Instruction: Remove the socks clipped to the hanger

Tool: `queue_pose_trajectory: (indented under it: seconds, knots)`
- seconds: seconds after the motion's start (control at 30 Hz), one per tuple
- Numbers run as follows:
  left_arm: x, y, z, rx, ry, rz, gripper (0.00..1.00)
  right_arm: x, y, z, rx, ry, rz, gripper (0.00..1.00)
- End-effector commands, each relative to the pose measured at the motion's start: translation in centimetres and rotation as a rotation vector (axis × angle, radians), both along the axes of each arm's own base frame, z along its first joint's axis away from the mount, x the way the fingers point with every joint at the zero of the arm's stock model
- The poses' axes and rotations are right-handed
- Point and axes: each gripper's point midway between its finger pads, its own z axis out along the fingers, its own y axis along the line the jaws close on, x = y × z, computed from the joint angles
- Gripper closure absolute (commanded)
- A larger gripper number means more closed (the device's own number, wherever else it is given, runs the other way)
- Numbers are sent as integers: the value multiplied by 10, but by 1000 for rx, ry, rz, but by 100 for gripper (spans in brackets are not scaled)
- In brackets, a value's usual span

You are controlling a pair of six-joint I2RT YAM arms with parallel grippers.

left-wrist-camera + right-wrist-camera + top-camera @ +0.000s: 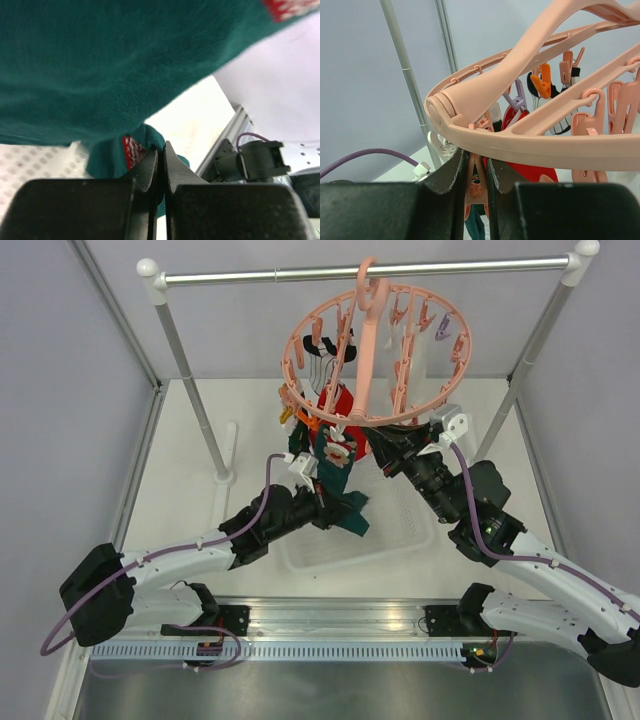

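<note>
Several socks [330,430] hang bunched on the left side of the hanger [367,350], a round salmon-pink ring with a centre bar and a hook looped over the silver rail [300,274]. Little pink, orange and purple clips dangle all around its rim. There's a red sock [340,405] in the middle of the bunch and white striped socks [320,370] tucked up behind it. A dark teal sock [330,468] droops lowest, down over the white perforated tray [400,535].

The left gripper [322,502] is right under that bunch. Its fingers are clamped tight together, with a fold of the teal fabric caught at the tips. It's soft knit, and a patch of red-and-white pattern shows just beside the pinch.

Over on the other side, the right gripper [477,156] sits up against the underside of the ring's near rim. Its jaws are narrow and pressed on a pink clip [476,187] that hangs between them.
</note>
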Motion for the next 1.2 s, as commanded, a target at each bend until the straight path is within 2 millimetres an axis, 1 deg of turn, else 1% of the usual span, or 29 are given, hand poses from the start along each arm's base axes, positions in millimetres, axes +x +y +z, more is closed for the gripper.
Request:
queue_pose_trajectory:
  seconds: [0.0, 0.1, 0.17, 0.3, 0.37, 0.4, 0.47, 0.53, 0.57, 0.7, 0.73, 0.83, 0.93, 1.0, 1.17]
  knots:
    - [12, 12, -5, 55, -20, 89, 98, -4, -5, 19, 36, -32, -7, 92]
    - [19, 21, -18, 82, 16, 163, 98, -4, -5, 19, 36, -30, -5, 92]
    - [24, 31, -31, 124, 47, 222, 98, -4, -5, 19, 35, -30, -7, 92]
    - [22, 35, -40, 146, 70, 230, 95, -3, -8, 18, 30, -31, -20, 92]
    - [21, 38, -43, 155, 72, 233, 85, -3, -10, 18, 32, -31, -28, 92]
    - [20, 39, -43, 155, 73, 236, 82, -3, -10, 18, 31, -32, -30, 92]
    - [20, 43, -46, 165, 74, 246, 74, -4, -12, 20, 29, -35, -31, 92]
    - [19, 48, -45, 165, 69, 256, 65, -4, -13, 20, 25, -35, -39, 92]
    - [19, 51, -49, 176, 72, 266, 65, -4, -14, 20, 26, -36, -39, 92]
    - [18, 61, -53, 190, 76, 294, 60, -4, -17, 20, 24, -34, -52, 91]
    - [17, 62, -54, 190, 78, 298, 56, -3, -17, 20, 22, -34, -52, 91]
    - [16, 67, -53, 190, 73, 306, 49, -3, -17, 19, 19, -34, -55, 91]
    - [14, 70, -49, 182, 58, 302, 44, -4, -19, 21, 17, -37, -59, 91]
    - [13, 72, -44, 170, 41, 298, 42, -4, -20, 20, 14, -36, -66, 90]
    - [10, 75, -36, 158, 9, 285, 38, -3, -24, 16, 6, -29, -82, 89]
